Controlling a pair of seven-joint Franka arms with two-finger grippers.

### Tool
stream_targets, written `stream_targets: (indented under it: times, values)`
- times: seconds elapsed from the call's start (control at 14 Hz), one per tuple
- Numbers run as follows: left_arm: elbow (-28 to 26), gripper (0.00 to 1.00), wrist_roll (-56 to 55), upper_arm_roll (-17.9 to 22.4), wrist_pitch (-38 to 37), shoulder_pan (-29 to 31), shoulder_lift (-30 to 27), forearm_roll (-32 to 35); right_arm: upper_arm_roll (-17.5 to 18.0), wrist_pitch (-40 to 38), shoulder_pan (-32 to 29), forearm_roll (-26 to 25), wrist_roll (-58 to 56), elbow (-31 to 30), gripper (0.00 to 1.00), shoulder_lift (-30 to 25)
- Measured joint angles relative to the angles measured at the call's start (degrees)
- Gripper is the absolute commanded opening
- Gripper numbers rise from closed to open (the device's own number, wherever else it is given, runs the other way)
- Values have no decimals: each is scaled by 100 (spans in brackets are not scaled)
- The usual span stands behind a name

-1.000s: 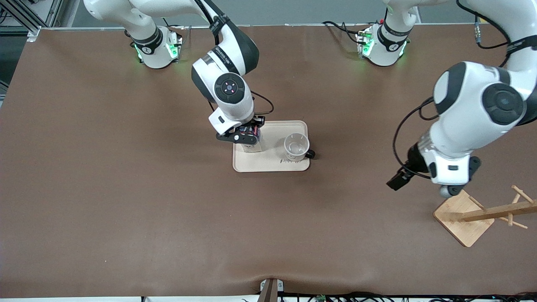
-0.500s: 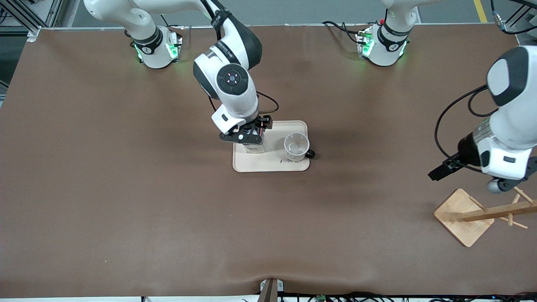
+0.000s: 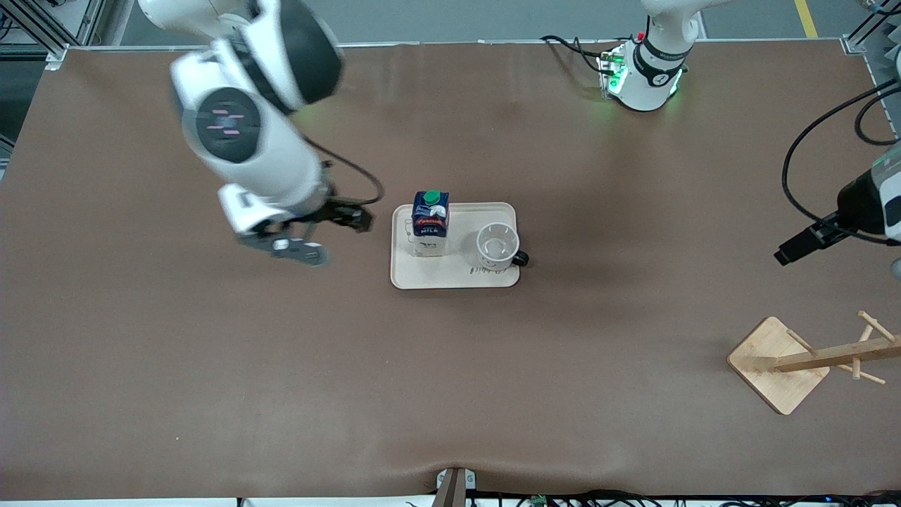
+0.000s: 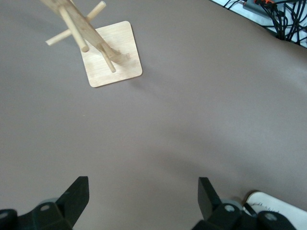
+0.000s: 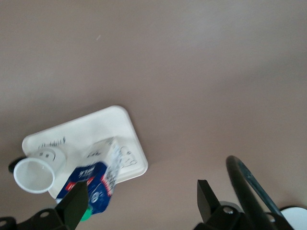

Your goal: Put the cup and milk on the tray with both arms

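The cream tray (image 3: 455, 278) lies mid-table. The dark blue milk (image 3: 430, 218) with its green cap stands upright on it at the right arm's end. The white cup (image 3: 497, 246) stands upright beside the milk on the tray, its black handle (image 3: 521, 260) over the tray's edge. My right gripper (image 3: 292, 250) is open and empty, over bare table beside the tray. The right wrist view shows its gripper (image 5: 141, 201) apart from the milk (image 5: 93, 184), cup (image 5: 36, 172) and tray (image 5: 115, 129). My left gripper (image 4: 143, 196) is open and empty over bare table, with a tray corner (image 4: 268, 201) in view.
A wooden peg stand with a square base (image 3: 778, 362) stands near the left arm's end, nearer the front camera than the tray. It also shows in the left wrist view (image 4: 112, 55). The left arm's wrist (image 3: 869, 204) hangs at the frame's edge.
My right gripper has let go of the milk and swung away toward the right arm's end. The milk now stands free on the tray. My left arm has drawn farther toward its own end.
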Motion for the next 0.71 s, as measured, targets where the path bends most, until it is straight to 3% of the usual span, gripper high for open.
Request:
stream_targets:
  times: [0.21,0.36,0.5,0.71]
  values:
    - [204,100,478,32,-487,30,-97,0,-100,-323,-600,-138,-1193,262,100,-291]
    - [219,100,959,343,-681,-158,-299,1,-182,-513,-888,-317,-2110,251,100,-621]
    - [212,100,1205,801,-1020,-576,-534,0,-214,-470,-1234,-428,-2589,-34,100,-952]
    - [83,100,1224,1110,-1216,-1067,-815,0,-234,-39,-1774,-459,-3829,-843,100,-1403]
